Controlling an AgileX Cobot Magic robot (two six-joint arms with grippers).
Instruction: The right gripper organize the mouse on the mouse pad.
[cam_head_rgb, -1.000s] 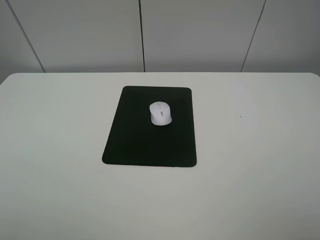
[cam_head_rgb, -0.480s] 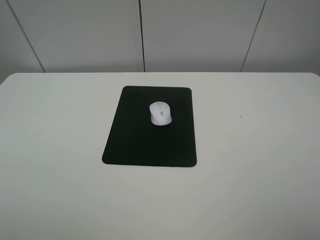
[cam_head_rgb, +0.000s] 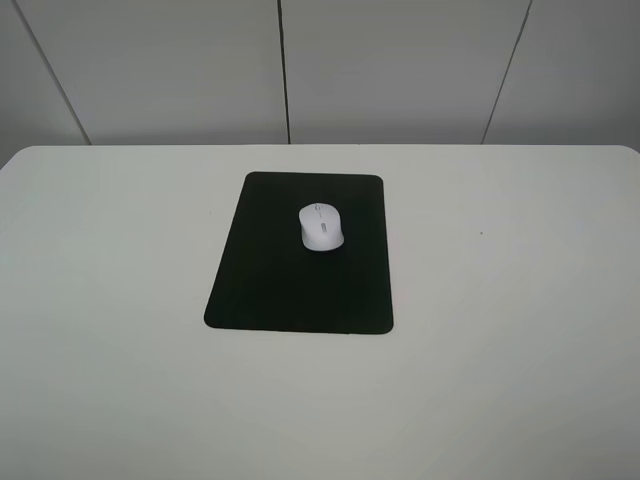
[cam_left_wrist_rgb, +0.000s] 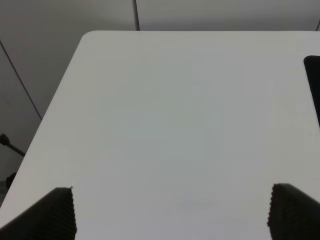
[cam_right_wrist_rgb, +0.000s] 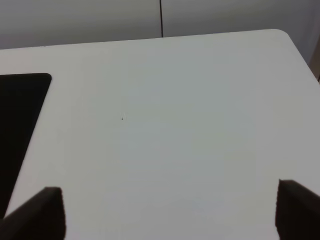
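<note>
The white mouse (cam_head_rgb: 321, 226) sits on the far half of the black mouse pad (cam_head_rgb: 290, 290), which lies at the middle of the white table (cam_head_rgb: 500, 300). Neither gripper shows in the exterior high view. In the right wrist view my right gripper (cam_right_wrist_rgb: 170, 215) is open and empty above bare table, with the mouse pad's edge (cam_right_wrist_rgb: 20, 110) off to one side; the mouse is out of that view. In the left wrist view my left gripper (cam_left_wrist_rgb: 170, 212) is open and empty above bare table, and a sliver of the mouse pad (cam_left_wrist_rgb: 314, 80) shows at the edge.
Grey wall panels (cam_head_rgb: 280, 70) stand behind the table's far edge. The table's rounded far corners show in the wrist views (cam_left_wrist_rgb: 90, 36) (cam_right_wrist_rgb: 282, 34).
</note>
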